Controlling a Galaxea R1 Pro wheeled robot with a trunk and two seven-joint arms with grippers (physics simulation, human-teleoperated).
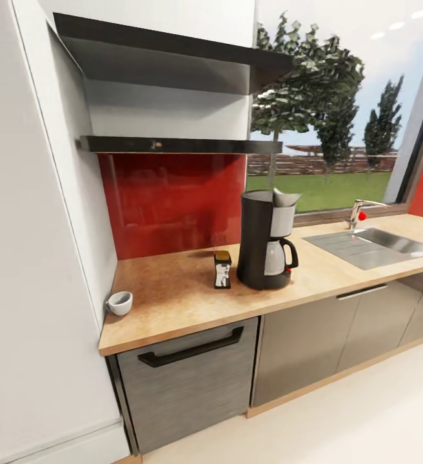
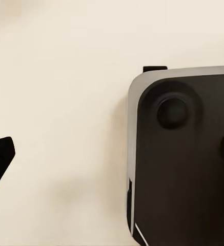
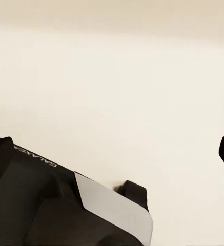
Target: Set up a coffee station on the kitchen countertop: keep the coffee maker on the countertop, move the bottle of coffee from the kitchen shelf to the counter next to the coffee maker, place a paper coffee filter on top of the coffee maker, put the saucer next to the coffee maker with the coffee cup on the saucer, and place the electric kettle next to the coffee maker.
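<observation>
- Looking from the near edge, the small white-grey rounded coffee cup stood upright at the left end of the long tan wood-look countertop, its mouth facing up; I saw no saucer or kettle.
- The small dark bottle of coffee stood upright just beside the tall black coffee maker.
- The white paper coffee filter sat on top of the machine.
- In the wrist views I could see that both grippers were open.

Head camera faces the kitchen counter; both wrist cameras look down at pale floor.

The head view looks down from mid-distance at the countertop, toward its left end. Both wrist views, close above, share the cream floor and robot base.
</observation>
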